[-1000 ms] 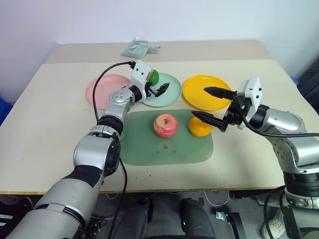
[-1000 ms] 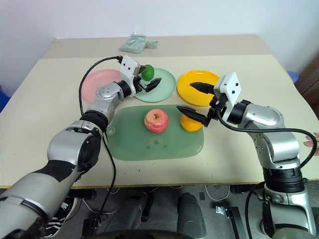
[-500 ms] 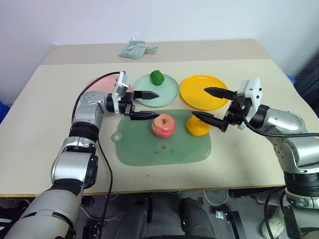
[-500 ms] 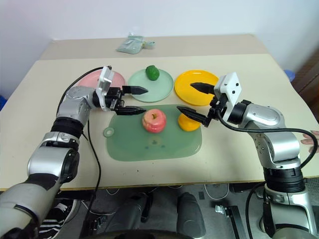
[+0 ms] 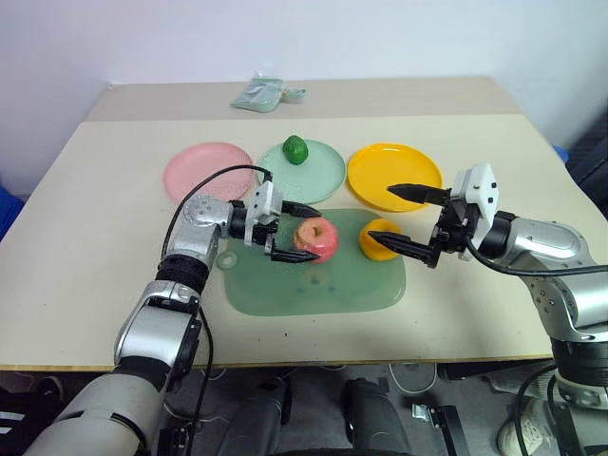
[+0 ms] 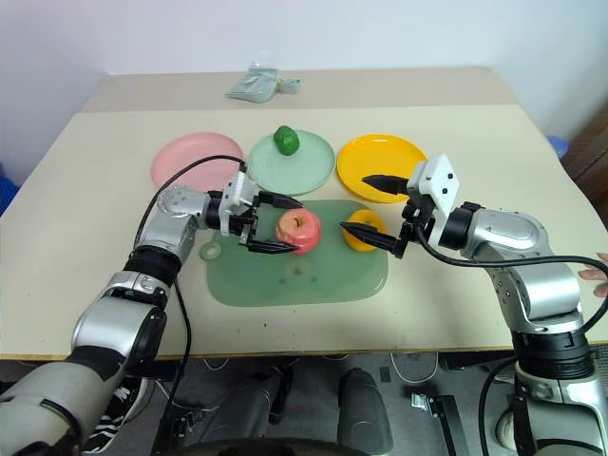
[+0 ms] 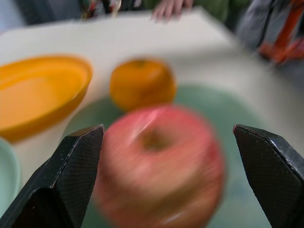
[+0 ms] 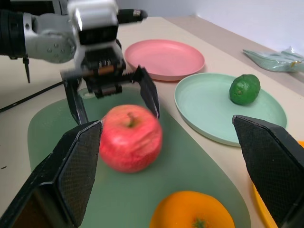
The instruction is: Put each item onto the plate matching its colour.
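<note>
The pink-red apple point(image 5: 320, 237) sits on the translucent green mat point(image 5: 313, 283), with the orange point(image 5: 382, 234) beside it. My left gripper point(image 5: 302, 234) reaches in from the left, open, one finger on each side of the apple without closing on it. Open too, my right gripper point(image 5: 380, 215) hovers by the orange, its lower finger crossing in front of the fruit. The bumpy green fruit point(image 5: 296, 149) rests on the mint plate point(image 5: 318, 176). The pink plate point(image 5: 204, 169) and the yellow plate point(image 5: 394, 173) flank it, both bare.
A green packet point(image 5: 266, 93) lies at the table's far side. A black cable loops from my left wrist over the table near the pink plate. A person's hand point(image 7: 168, 7) rests at the table's right edge.
My left gripper has left the green fruit on the mint plate, drawn back and down, and turned to straddle the apple. The right arm has barely moved.
</note>
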